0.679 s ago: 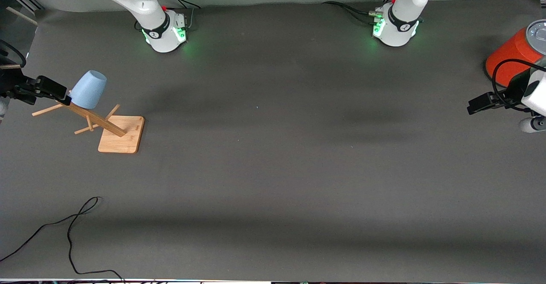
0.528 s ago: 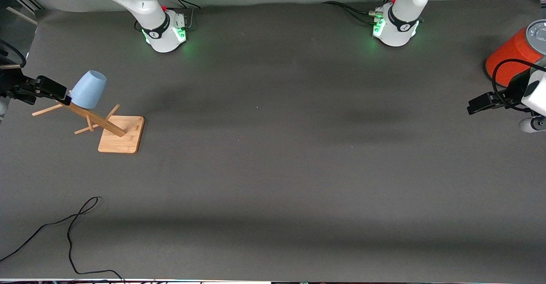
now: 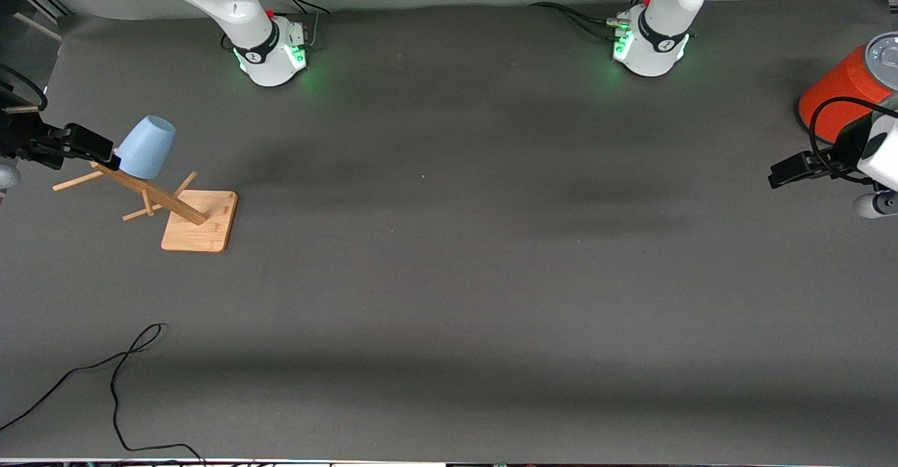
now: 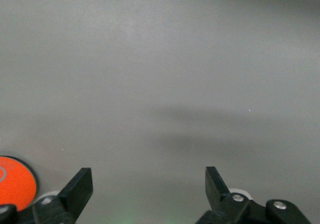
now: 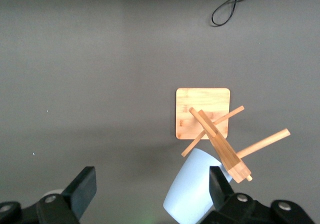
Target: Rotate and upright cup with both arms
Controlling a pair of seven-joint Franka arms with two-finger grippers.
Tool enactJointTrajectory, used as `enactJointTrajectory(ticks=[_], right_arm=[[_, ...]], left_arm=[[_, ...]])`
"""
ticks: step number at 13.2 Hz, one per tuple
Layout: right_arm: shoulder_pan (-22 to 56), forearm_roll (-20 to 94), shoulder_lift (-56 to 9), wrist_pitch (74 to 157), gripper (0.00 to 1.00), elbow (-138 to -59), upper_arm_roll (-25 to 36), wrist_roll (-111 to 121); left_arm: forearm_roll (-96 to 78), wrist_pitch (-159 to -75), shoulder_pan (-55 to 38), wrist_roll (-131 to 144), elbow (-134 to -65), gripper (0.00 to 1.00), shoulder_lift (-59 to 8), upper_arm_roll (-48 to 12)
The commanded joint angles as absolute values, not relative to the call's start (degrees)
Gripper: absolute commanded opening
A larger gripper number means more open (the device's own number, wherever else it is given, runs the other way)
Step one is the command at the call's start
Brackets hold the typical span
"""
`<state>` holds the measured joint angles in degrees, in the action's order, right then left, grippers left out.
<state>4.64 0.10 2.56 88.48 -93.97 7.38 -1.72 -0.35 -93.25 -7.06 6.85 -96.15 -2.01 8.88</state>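
Note:
The pale-blue cup (image 3: 146, 147) hangs upside down and tilted on a peg of a wooden rack (image 3: 200, 220) toward the right arm's end of the table. My right gripper (image 3: 91, 146) is open and well above the cup. In the right wrist view the cup (image 5: 192, 191) lies below the open fingers of my right gripper (image 5: 151, 181). My left gripper (image 3: 786, 169) is open and empty, waiting at the left arm's end of the table; in its wrist view (image 4: 148, 176) only bare table lies between the fingers.
A large orange-red cylinder with a grey lid (image 3: 838, 95) stands beside the left gripper and also shows in the left wrist view (image 4: 15, 186). A black cable (image 3: 119, 369) lies on the mat nearer the front camera than the rack, also in the right wrist view (image 5: 230, 6).
My right gripper has shifted very slightly above the cup. The cup, the rack and the left arm have not moved.

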Motion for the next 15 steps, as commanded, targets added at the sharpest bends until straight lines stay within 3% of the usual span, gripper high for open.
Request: enactJointTrajectory(ticks=[1,4,15], right_arm=[[4.4,-2.1,9.5,90.9,1.0,-102.3,9.6,-1.4],[4.3,-3.1,15.5,93.6,1.0,-109.8,11.1,-1.4],[4.6,-1.5,18.6,93.2,1.0,-115.2,13.4,-32.9]], left_arm=[[-1.1,-93.7,-6.9,6.0,-96.7,1.0,-1.0,9.0],[-1.1,-93.7,-7.0,6.0,-96.7,1.0,-1.0,9.0],[-1.1,-93.7,-7.1,6.0,-96.7,1.0,-1.1,9.0]])
